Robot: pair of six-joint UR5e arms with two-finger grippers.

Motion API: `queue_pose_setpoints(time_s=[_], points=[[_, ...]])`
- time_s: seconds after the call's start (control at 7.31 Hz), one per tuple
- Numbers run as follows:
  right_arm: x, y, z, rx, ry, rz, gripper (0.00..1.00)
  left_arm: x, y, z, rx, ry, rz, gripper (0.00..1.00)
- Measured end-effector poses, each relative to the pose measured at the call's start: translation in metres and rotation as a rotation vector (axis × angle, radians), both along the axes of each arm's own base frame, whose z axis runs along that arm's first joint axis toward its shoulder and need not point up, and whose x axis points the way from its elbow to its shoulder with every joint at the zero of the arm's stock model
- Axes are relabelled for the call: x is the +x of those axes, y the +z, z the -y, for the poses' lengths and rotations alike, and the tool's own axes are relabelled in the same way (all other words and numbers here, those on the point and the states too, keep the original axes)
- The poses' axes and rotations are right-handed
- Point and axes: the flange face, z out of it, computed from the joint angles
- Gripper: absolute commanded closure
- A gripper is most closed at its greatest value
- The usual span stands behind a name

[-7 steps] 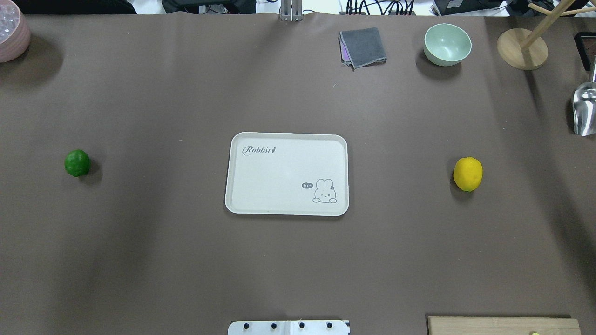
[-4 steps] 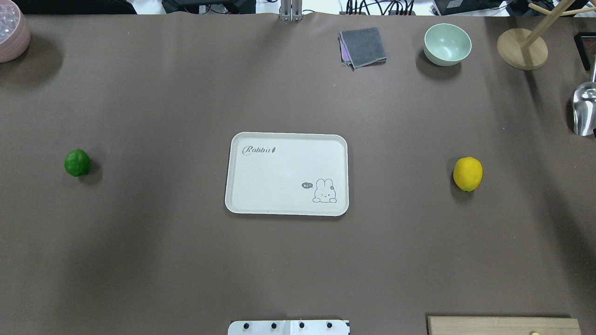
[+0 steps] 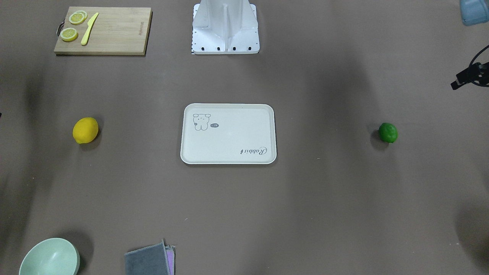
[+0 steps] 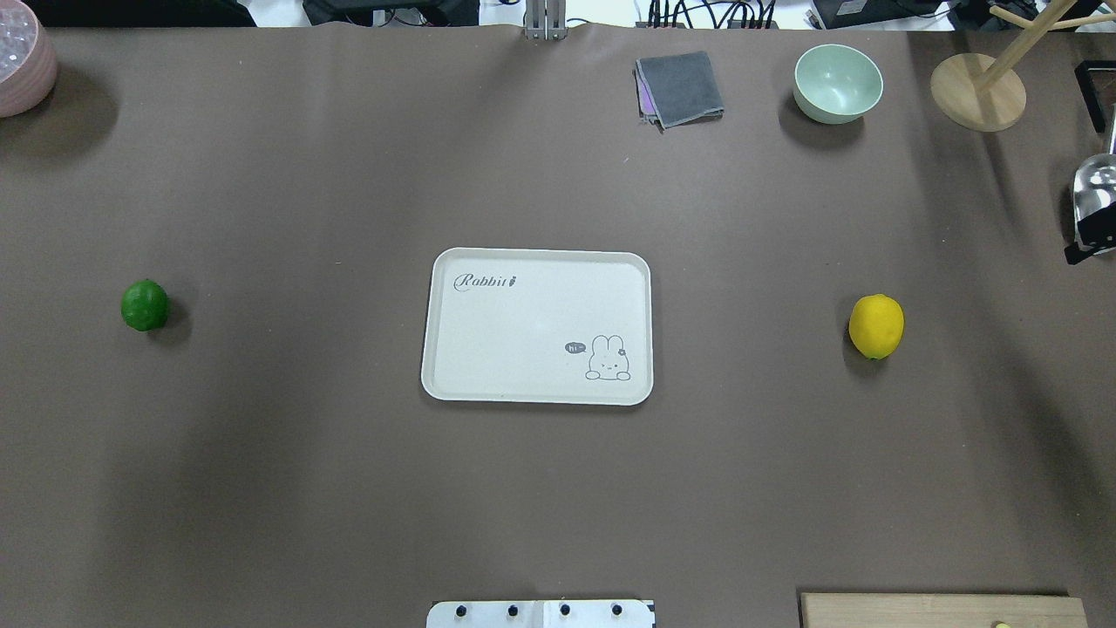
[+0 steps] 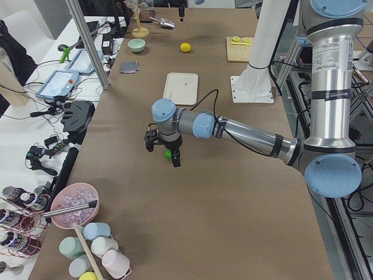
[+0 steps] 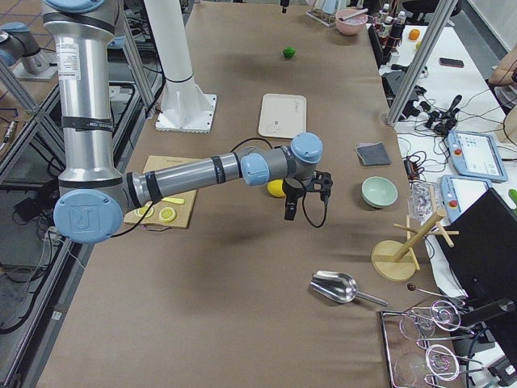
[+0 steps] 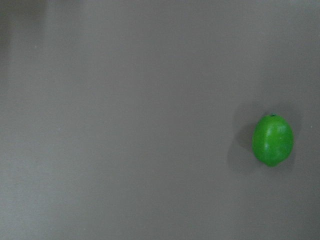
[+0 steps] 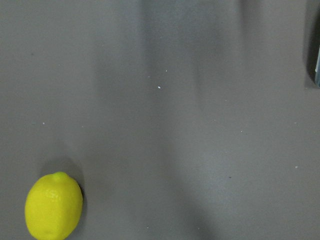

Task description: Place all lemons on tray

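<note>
The cream tray [image 4: 523, 323] lies at the table's middle, with nothing on it; it also shows in the front view [image 3: 229, 133]. The green lemon [image 4: 145, 305] lies on the table far to its left, seen too in the front view [image 3: 388, 132] and the left wrist view [image 7: 272, 140]. The yellow lemon [image 4: 876, 325] lies far to its right, seen too in the right wrist view [image 8: 53, 206]. My left gripper [image 5: 163, 153] hangs above the green lemon. My right gripper [image 6: 305, 202] hangs near the yellow lemon. Both are open.
A cutting board [image 3: 103, 32] with lemon slices and a yellow knife sits by the robot base [image 3: 225, 26]. Along the far edge stand a pink bowl [image 4: 22, 61], grey cloth [image 4: 680, 87], green bowl [image 4: 837, 83], wooden stand [image 4: 976, 92] and metal scoop [image 4: 1094, 196].
A black part of the right gripper has come into the overhead view at the right edge, by the scoop. The lemons and tray have not moved.
</note>
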Motion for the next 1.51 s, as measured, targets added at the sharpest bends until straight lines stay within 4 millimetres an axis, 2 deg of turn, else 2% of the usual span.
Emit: queue_pose_setpoints(time_s=[0.27,0.68,1.09,1.51], points=[[-0.041,-0.028,0.007,-0.02,-0.001,0.008,0.02,0.046,-0.004,0.006,-0.021,-0.006,-0.013,0.03],[-0.102,-0.046,-0.003,-0.025,-0.015,0.014,0.02,0.085,0.004,0.026,-0.013,0.01,0.008,0.03],[-0.139,-0.041,-0.012,-0.011,-0.045,0.019,0.02,0.118,0.021,0.035,-0.002,0.001,0.006,0.04],[-0.163,-0.031,-0.005,0.0,-0.072,0.026,0.02,0.155,0.022,0.037,0.002,-0.002,0.023,0.08]])
